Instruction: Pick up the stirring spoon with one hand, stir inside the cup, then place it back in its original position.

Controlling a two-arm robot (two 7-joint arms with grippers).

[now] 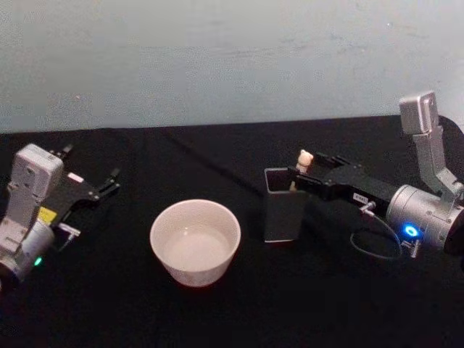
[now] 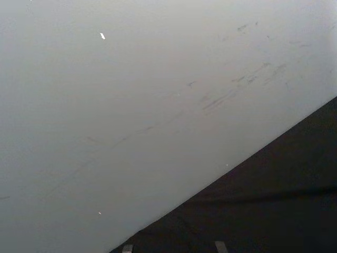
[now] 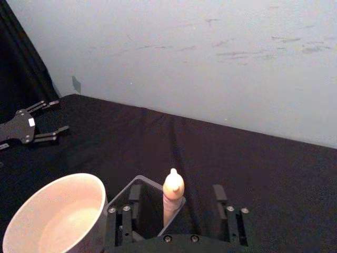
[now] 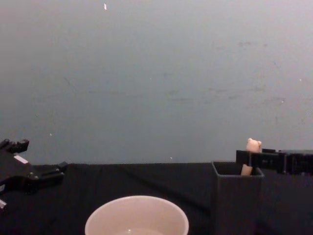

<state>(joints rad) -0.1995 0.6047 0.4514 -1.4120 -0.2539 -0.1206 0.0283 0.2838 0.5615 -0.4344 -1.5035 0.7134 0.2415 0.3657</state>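
Note:
The stirring spoon (image 1: 305,159) stands upright in the dark grey square holder (image 1: 281,205), its bear-head top poking above the rim. From the right, my right gripper (image 1: 303,174) reaches to the holder's top. In the right wrist view its fingers (image 3: 220,196) stand open on either side of the spoon's cream handle (image 3: 172,195), with a gap on both sides. The cream-white cup (image 1: 196,243) sits left of the holder, with what looks like water inside. My left gripper (image 1: 93,163) rests open at the table's far left.
Black cloth covers the table (image 1: 232,312), and a pale wall (image 1: 232,58) rises right behind it. A loose cable (image 1: 377,243) loops beside my right wrist. Bare cloth lies between the cup and my left gripper, and in front of the cup.

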